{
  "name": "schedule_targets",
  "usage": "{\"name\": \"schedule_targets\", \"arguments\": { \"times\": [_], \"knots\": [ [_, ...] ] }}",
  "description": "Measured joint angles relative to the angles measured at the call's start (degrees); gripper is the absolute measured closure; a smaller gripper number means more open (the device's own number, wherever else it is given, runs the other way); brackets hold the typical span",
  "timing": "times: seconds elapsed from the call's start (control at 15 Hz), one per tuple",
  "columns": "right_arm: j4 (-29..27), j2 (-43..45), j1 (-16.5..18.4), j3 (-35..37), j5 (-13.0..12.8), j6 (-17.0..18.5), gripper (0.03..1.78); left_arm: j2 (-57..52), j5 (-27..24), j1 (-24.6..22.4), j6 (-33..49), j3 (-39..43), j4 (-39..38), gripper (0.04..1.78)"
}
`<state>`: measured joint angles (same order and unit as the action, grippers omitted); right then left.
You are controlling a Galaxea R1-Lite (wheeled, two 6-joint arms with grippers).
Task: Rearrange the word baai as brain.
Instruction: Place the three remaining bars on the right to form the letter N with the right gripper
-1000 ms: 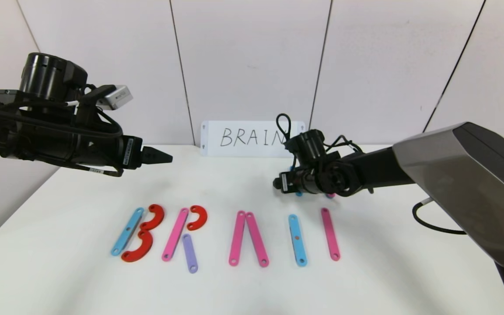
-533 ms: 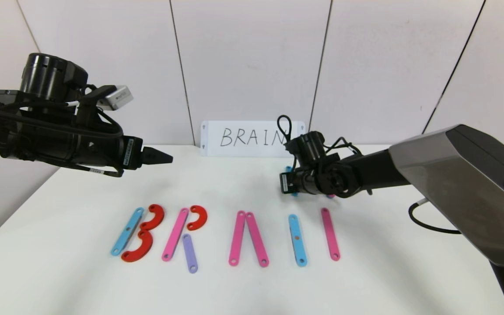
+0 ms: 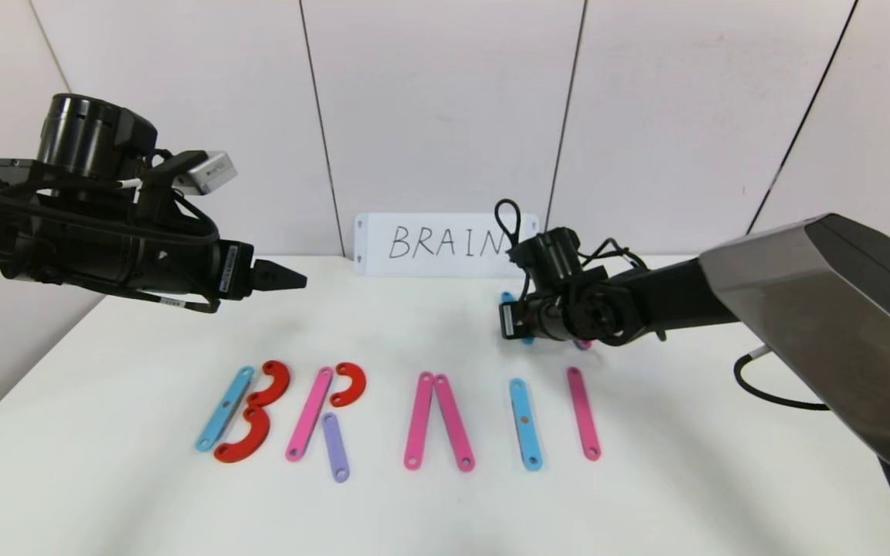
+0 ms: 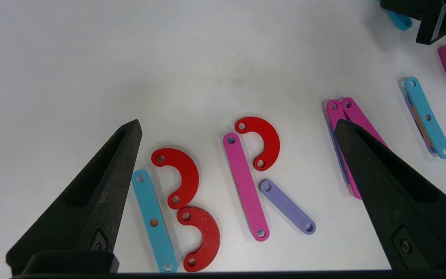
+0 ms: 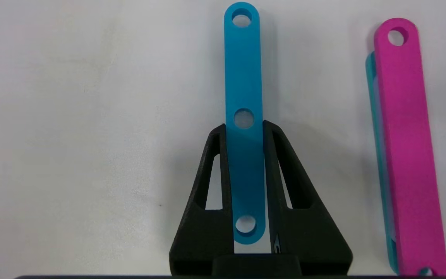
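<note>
The right gripper [image 5: 244, 128] clenches a blue strip [image 5: 243, 77] — mostly hidden behind its wrist from the head view; a pink strip [image 5: 407, 147] covers another. The left gripper [image 4: 238, 128] hangs spread — empty.

The head camera is looking forward and down across the white table [image 3: 105, 494] toward a wall. The left wrist camera is looking down from well above at the flat plastic letter pieces [image 4: 242, 186], which the head view is also showing [image 3: 310, 413]. The right wrist camera is sitting very close over a blue holed strip [image 5: 244, 116].
</note>
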<state>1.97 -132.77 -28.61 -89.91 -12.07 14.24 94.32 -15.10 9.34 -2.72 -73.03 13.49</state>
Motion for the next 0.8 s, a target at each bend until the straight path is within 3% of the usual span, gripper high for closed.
{"name": "schedule_targets", "arguments": {
  "times": [0.4,0.67,0.8],
  "knots": [
    [0.5,13.0,0.6,13.7,1.0,-2.2,1.54,0.0,0.0,0.0,0.0,0.0,0.0,0.08],
    [2.1,24.4,3.4,29.4,6.6,-5.9,1.54,-0.1,0.0,0.1,0.0,0.0,0.0,0.08],
    [6.3,27.8,4.8,37.6,8.2,-7.4,1.54,-0.2,0.0,0.1,0.0,0.1,0.0,0.08]
  ]
}}
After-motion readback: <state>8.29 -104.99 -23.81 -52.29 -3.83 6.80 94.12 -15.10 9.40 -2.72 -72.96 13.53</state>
